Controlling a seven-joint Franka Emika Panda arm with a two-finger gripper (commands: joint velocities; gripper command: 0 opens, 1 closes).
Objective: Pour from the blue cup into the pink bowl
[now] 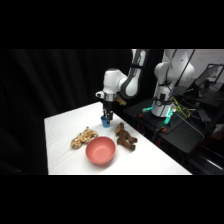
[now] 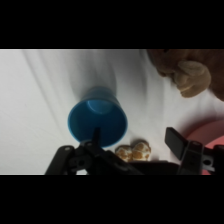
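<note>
The small blue cup (image 1: 105,121) stands upright on the white table, behind the pink bowl (image 1: 101,151). My gripper (image 1: 107,114) hangs directly over the cup. In the wrist view the blue cup (image 2: 97,120) shows its open mouth. One dark finger (image 2: 95,136) overlaps the cup's near rim and the other finger (image 2: 178,143) stands well off to the right. The gripper (image 2: 136,141) is open, holding nothing. An edge of the pink bowl (image 2: 216,134) shows at the right border.
A tan spotted plush toy (image 1: 84,137) lies left of the bowl and a brown plush toy (image 1: 125,136) lies right of it, both close to the cup. The table's far edge runs just behind the cup, with dark equipment beyond.
</note>
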